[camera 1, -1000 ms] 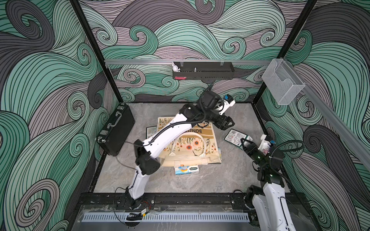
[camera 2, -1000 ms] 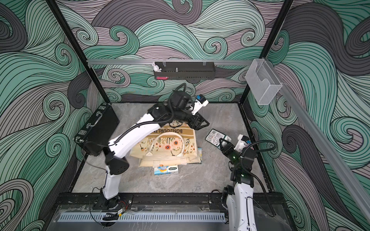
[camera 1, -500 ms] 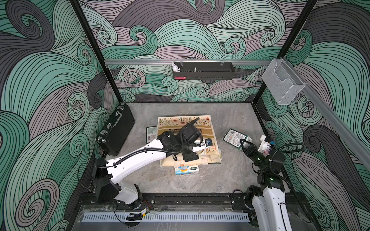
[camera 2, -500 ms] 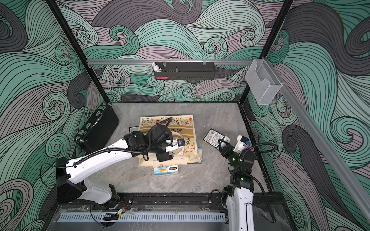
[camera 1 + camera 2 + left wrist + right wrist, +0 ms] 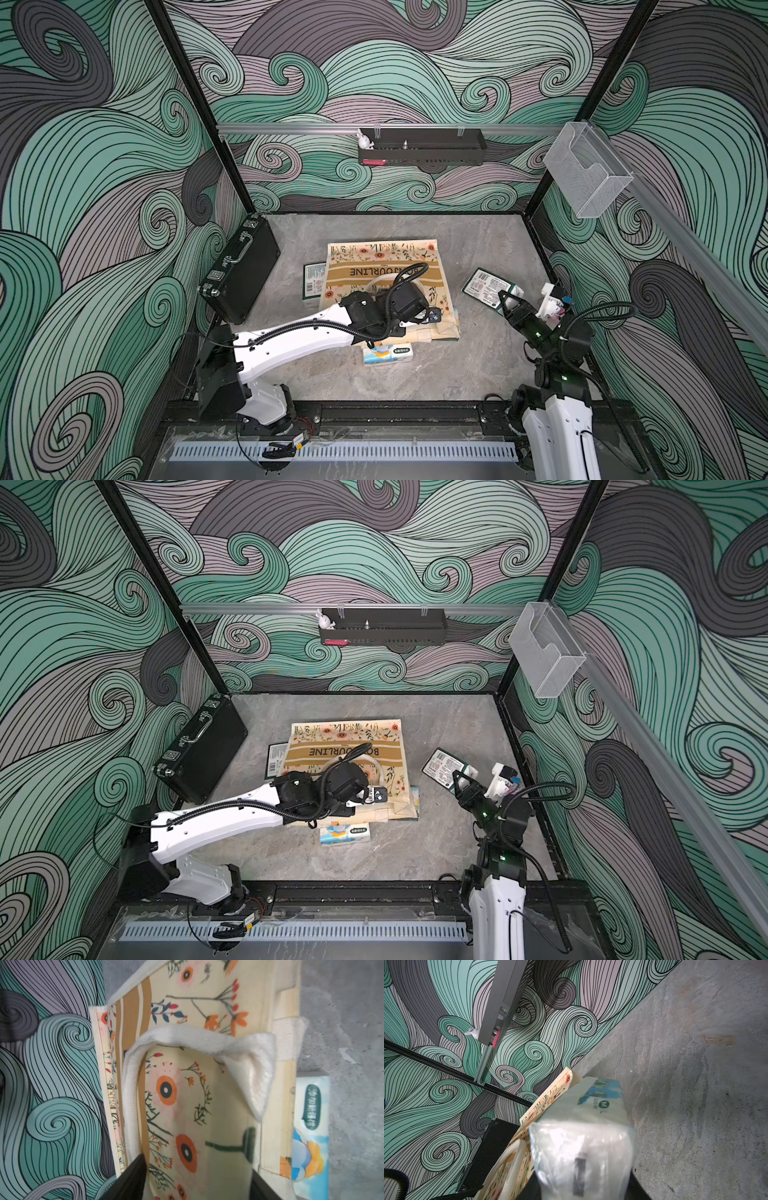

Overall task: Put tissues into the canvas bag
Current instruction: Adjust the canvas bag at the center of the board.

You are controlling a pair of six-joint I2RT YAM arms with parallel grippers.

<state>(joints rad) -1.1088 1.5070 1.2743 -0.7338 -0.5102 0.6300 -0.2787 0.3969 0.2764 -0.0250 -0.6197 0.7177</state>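
The canvas bag (image 5: 386, 270) lies flat on the tabletop (image 5: 457, 365), mouth toward the arms, so it looks as if nothing goes in until it is opened. The left hand (image 5: 197, 1172) hovers over its rope handle (image 5: 187, 1036), fingers apart; they grip nothing. Right of the bag, the right hand (image 5: 505, 301) clamps a green-labelled tissue pack (image 5: 484, 286), seemingly held ready. An elephant pack (image 5: 388, 353) sits against the bag's near edge.

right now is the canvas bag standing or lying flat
Lying flat. In a top view the canvas bag shows its printed face upward; in the left wrist view its handle rests on it.
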